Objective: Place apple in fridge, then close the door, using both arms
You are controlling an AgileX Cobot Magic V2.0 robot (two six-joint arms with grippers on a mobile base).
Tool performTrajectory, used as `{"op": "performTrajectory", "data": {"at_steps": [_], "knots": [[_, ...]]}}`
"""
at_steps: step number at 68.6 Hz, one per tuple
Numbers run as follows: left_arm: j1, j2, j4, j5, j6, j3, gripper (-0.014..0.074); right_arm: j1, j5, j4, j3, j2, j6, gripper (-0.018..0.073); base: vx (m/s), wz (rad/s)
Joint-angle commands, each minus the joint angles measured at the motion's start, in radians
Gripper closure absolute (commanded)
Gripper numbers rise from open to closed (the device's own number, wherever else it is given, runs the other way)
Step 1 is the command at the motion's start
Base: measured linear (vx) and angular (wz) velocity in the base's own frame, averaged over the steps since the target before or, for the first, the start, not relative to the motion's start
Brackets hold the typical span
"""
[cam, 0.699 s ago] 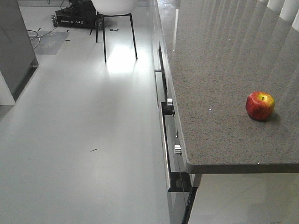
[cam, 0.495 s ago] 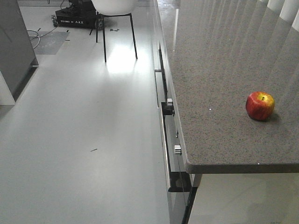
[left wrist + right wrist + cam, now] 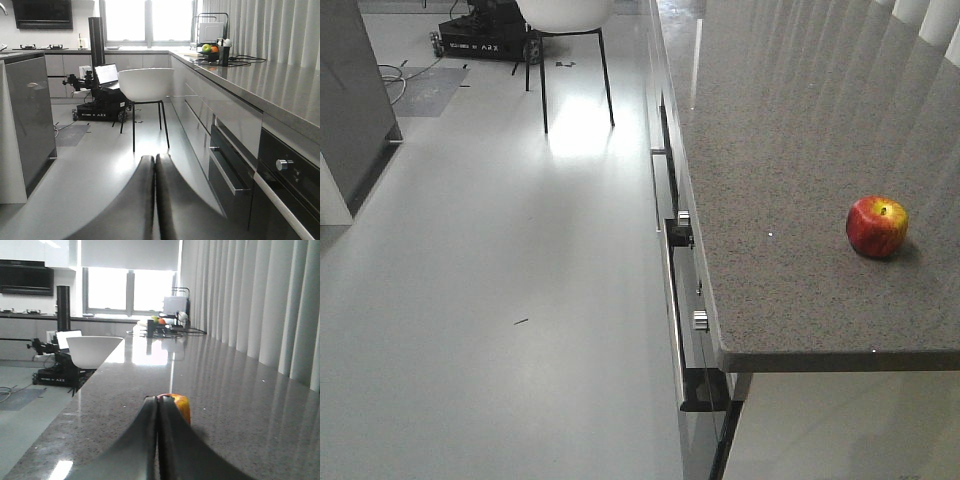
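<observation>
**Position of task item.** The apple (image 3: pixel 877 227) is found stem-up on the speckled grey countertop surface (image 3: pixel 780 150). It sits at about 3 o'clock in the front-facing view, well in from the near edge, and nothing touches it. No fridge can be identified with certainty in any view. Placing and door-closing are therefore judged not yet begun.

**End effectors.** The right end effector (image 3: pixel 158 400) is seen with its fingers pressed together and gripping nothing. In its wrist view the apple is partly hidden behind the fingertips, near them and at about 5 o'clock. The left end effector (image 3: pixel 154 159) is likewise closed and empty. It is pointed over the floor toward a white chair (image 3: pixel 146 84) at 12 o'clock.

**Step in hand.** This is judged to be the reach and grasp by the right arm.
- The fingers should be opened fully before any advance.
- The line of approach should be shifted slightly toward 5 o'clock so that the fruit is centred between the fingers.
- Closure should be made across the widest part, with moderate force.

**Risk.** If one finger touches first, the round apple is likely to roll on the polished surface.
</observation>
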Motion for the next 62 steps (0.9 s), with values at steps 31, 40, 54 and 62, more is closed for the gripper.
{"op": "performTrajectory", "data": {"at_steps": [31, 40, 54, 62], "knots": [[0.000, -0.015, -0.010, -0.074, -0.009, 0.012, 0.0603, -0.048, 0.521, 0.004, -0.558, 0.619, -0.018, 0.0560, 0.00, 0.00], [0.000, -0.015, -0.010, -0.074, -0.009, 0.012, 0.0603, -0.048, 0.564, 0.005, -0.644, 0.760, -0.015, 0.0517, 0.00, 0.00], [0.000, -0.015, -0.010, -0.074, -0.009, 0.012, 0.0603, -0.048, 0.577, 0.005, -0.762, 0.936, -0.014, 0.0260, 0.00, 0.00], [0.000, -0.015, -0.010, -0.074, -0.009, 0.012, 0.0603, -0.048, 0.577, 0.005, -0.819, 1.024, -0.011, 0.0094, 0.00, 0.00]]}}
